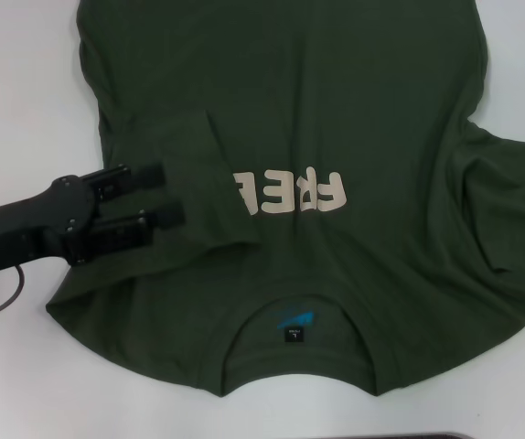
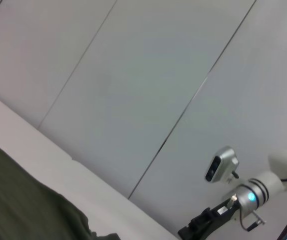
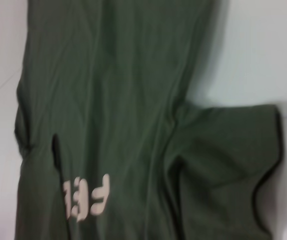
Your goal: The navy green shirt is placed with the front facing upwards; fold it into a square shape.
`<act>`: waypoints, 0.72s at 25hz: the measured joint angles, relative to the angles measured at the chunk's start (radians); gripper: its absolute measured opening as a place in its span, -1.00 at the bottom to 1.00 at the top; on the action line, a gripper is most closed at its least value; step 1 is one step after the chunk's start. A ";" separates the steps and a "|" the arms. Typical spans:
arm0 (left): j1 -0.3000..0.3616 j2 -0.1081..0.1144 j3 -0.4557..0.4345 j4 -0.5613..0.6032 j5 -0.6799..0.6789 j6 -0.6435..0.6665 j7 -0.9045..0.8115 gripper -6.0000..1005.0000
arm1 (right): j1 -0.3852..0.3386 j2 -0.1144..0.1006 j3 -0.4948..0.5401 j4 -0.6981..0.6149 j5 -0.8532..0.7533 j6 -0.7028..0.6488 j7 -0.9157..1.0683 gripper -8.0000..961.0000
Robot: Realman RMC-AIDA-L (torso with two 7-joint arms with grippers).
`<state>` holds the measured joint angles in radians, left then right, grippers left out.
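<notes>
- The left gripper's two black fingers were spread with a clear gap between them and nothing pinched, lying low over the folded-in left sleeve; the right gripper showed at the lower right of the left wrist view, but whether its fingers were open or closed could not be told
- The navy green shirt lay flat and front-up on the white table, filling most of the head view, its collar nearest the robot and its hem beyond the far edge of the view; its long axis ran straight away from the robot
- The left sleeve was turned inward across the chest, its edge covering the end of the cream lettering, so the first side fold looked done
- The right sleeve was spread out flat to the side, unfolded
- The next move would likely call for the right gripper to take that sleeve's outer edge and carry it inward to match, before the lengthwise folds
</notes>
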<state>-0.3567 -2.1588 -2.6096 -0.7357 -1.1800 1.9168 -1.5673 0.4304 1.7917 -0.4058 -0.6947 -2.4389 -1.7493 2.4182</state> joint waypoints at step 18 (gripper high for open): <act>0.004 -0.001 -0.012 0.016 -0.009 0.000 0.001 0.69 | 0.014 0.032 0.010 0.062 -0.005 0.171 0.010 0.72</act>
<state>-0.3523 -2.1599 -2.6218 -0.7194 -1.1890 1.9171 -1.5662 0.4447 1.8241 -0.3960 -0.6332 -2.4434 -1.5778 2.4286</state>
